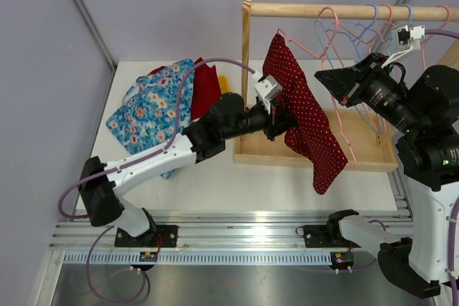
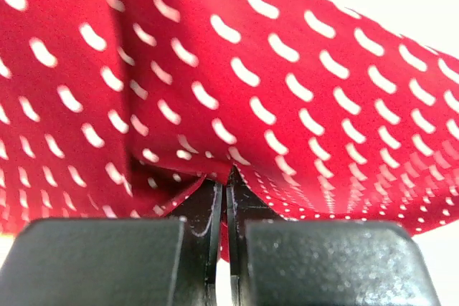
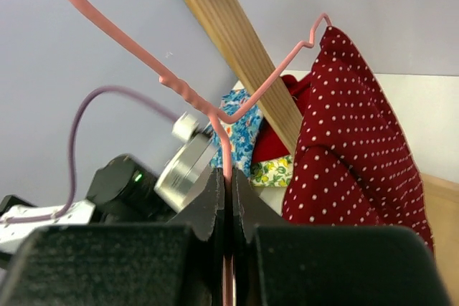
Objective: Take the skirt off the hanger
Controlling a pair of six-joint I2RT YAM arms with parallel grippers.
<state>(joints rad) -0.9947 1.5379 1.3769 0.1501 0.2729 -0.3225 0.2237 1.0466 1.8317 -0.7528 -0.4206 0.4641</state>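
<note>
Now we are pinching the red white-dotted cloth skirt (image 2: 287, 105) in our left hand (image 2: 224, 191) and the pink wire hanger (image 3: 224, 141) in our right hand (image 3: 229, 180), likely readying to slide the skirt off.

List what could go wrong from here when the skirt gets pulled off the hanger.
1. The left fingers pinch only a small fold of the skirt; it may slip out under a pull.
2. The skirt hangs over a corner of the pink hanger, so pulling could twist the thin wire in the right fingers.
3. Neighbouring hangers on the rod might tangle.
</note>
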